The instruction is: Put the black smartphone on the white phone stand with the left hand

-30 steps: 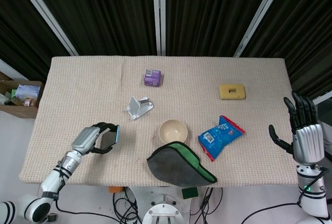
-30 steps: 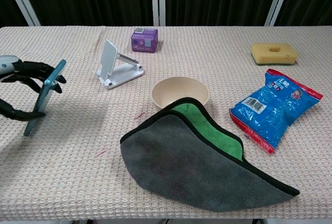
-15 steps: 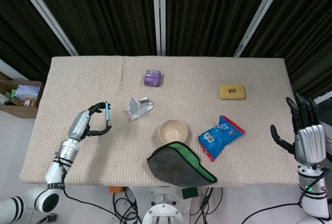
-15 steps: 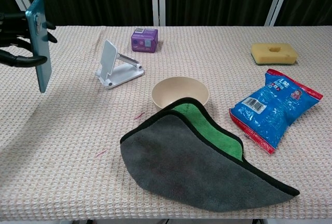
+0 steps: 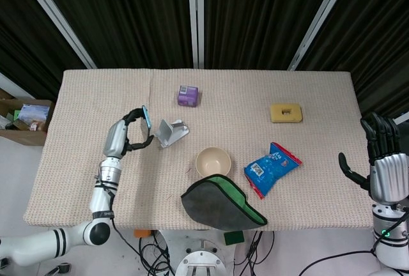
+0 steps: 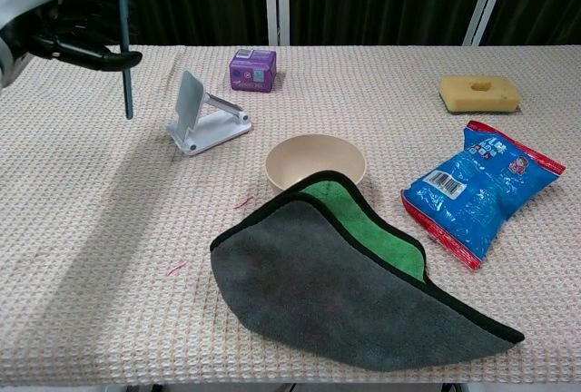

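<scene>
We see a table [image 5: 89, 97] covered in beige waffle cloth. On it sit a white phone stand [image 5: 170, 132] left of centre, a purple box [image 5: 188, 95] toward the far edge, a yellow sponge [image 5: 285, 112] far right, a cream bowl [image 5: 213, 161] touching the grey-green cloth [image 5: 217, 202] at the near edge, and a blue snack bag [image 5: 271, 168].

A beige woven-covered table [image 5: 96, 97] stands before black pleated curtains [image 5: 255, 14] with white slanted poles [image 5: 319, 17].

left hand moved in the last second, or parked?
Yes. The left hand, holding the phone, has travelled up the table and to the right, from near the front edge to just left of the white stand.
</scene>
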Controlling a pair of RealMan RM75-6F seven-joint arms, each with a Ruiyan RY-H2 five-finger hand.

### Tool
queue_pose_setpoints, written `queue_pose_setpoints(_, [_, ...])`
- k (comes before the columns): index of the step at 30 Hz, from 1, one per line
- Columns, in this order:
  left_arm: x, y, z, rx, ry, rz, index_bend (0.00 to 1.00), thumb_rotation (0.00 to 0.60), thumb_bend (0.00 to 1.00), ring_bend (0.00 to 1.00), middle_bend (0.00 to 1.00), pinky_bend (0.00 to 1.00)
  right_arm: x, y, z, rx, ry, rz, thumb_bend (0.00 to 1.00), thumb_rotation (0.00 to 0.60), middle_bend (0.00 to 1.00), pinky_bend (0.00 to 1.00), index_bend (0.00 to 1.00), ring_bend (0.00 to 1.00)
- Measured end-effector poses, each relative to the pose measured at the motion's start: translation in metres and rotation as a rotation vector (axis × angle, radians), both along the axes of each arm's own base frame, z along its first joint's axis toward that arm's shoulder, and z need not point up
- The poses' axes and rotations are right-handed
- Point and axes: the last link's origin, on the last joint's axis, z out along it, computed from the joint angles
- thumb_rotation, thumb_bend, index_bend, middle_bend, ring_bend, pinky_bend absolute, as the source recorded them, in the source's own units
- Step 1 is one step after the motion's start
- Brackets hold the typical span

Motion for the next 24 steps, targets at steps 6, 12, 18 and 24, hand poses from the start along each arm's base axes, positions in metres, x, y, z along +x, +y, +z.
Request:
queue_pose_setpoints(6, [0.017,0.004,-0.026,-0.004,0.018,0.067,0.57,0.600,0.31,0.28,0.63,0.24,-0.002,0.003,0.004,-0.007,-0.014,0.001,0.39,0.593,0.00,0.00,0.00,0.00])
queue_pose_setpoints(12, [0.026,0.007,-0.041,0.016,0.011,0.108,0.57,0.600,0.31,0.28,0.63,0.23,-0.004,0.007,0.007,-0.010,-0.022,-0.001,0.39,0.594,0.00,0.00,0.00,0.00])
queue_pose_setpoints(18, [0.030,0.010,-0.045,0.029,-0.021,0.159,0.58,0.600,0.31,0.28,0.63,0.23,-0.007,0.008,0.009,-0.008,-0.028,-0.007,0.39,0.594,0.00,0.00,0.00,0.00])
queue_pose_setpoints(24, [0.037,0.011,-0.052,0.024,-0.057,0.190,0.58,0.600,0.31,0.28,0.63,0.23,-0.006,0.007,0.007,0.001,-0.030,-0.002,0.39,0.593,0.00,0.00,0.00,0.00])
